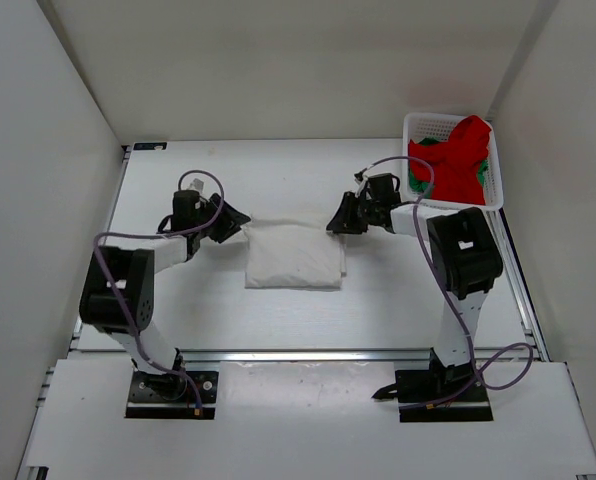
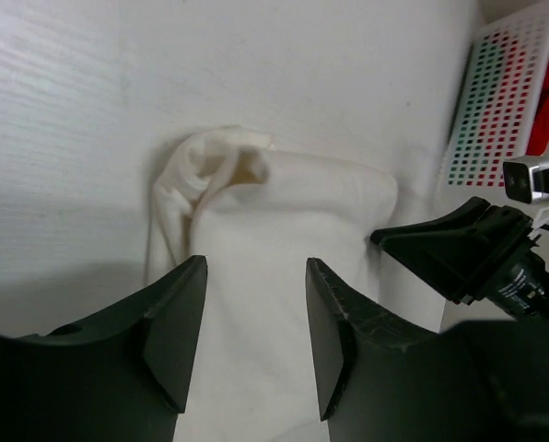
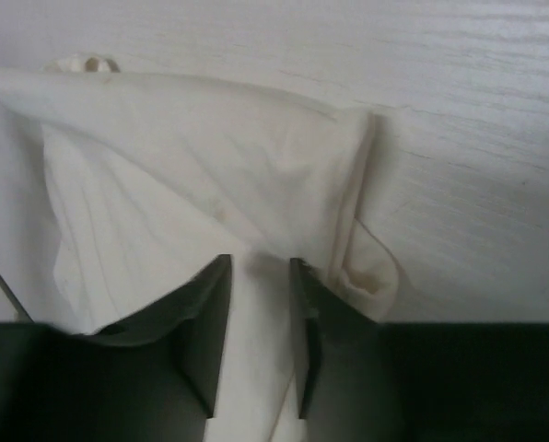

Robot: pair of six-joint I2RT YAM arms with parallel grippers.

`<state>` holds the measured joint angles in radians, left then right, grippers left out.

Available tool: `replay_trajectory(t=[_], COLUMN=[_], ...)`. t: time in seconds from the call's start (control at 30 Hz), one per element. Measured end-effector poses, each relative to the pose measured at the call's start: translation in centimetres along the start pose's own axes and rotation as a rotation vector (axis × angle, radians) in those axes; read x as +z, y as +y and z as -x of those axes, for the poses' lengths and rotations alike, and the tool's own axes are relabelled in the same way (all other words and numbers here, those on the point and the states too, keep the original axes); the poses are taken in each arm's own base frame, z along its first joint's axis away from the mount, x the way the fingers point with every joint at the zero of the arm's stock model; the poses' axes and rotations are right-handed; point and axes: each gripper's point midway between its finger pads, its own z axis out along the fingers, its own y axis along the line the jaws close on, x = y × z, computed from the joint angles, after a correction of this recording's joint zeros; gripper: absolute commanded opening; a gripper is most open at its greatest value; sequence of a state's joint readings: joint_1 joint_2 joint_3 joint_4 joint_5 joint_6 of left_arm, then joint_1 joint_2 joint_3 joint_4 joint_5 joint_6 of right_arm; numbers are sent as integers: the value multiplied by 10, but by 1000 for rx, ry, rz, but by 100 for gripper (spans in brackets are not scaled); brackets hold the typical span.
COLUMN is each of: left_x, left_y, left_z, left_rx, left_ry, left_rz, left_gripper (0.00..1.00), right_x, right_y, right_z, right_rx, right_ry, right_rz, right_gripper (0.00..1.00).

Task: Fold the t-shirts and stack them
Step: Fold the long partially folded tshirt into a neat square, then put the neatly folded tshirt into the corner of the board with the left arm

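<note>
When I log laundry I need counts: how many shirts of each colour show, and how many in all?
White shirt: 1
Red shirt: 1
Green shirt: 1
Total: 3

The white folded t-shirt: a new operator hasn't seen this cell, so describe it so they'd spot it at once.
On the white table, look at the middle, between the left gripper and the right gripper. There lies the white cloth t-shirt, folded into a flat rectangle. Unlike the bright red t-shirt and bright green t-shirt, it is outside the white plastic mesh basket.
</note>
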<state>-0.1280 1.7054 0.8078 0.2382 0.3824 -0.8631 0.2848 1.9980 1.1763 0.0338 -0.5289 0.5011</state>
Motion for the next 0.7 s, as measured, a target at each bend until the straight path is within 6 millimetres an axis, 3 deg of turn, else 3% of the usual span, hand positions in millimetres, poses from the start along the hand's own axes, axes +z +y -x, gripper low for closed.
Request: replay_trajectory(t=[0.1,0.17,0.23,0.33,0.47,0.6,0.63,0.7], left_x=[-23,-32,-34,-31,-26,-15,-8,6], left_y=[-20,-26,-22,5,47,37,33,24], left_z=[15,15,5,-24,-59,-58,-59,-64], left_rx=[87,149,202,233,205,220,226,233], left_ry=[-77,-97,-79,6,131,149,156,178], left_rz=[-11,6,39,108,190,134,120,84], left_gripper=[62,63,62,61,64,61,56,27], right_x=[-13,-29,-52,-87,-108,-112,-114,-117], right_y=[21,46,71,99,97,75,72,69], right_z=[7,13,14,-5,-40,-79,-86,-93], right_rx=[-39,-82,-129,-177,-173,-128,-119,-109], right_ry=[-23,-63,-117,-183,-186,-141,-132,-125], right_rz=[9,37,80,152,183,161,160,162], right_gripper=[53,59,60,60,61,61,61,61])
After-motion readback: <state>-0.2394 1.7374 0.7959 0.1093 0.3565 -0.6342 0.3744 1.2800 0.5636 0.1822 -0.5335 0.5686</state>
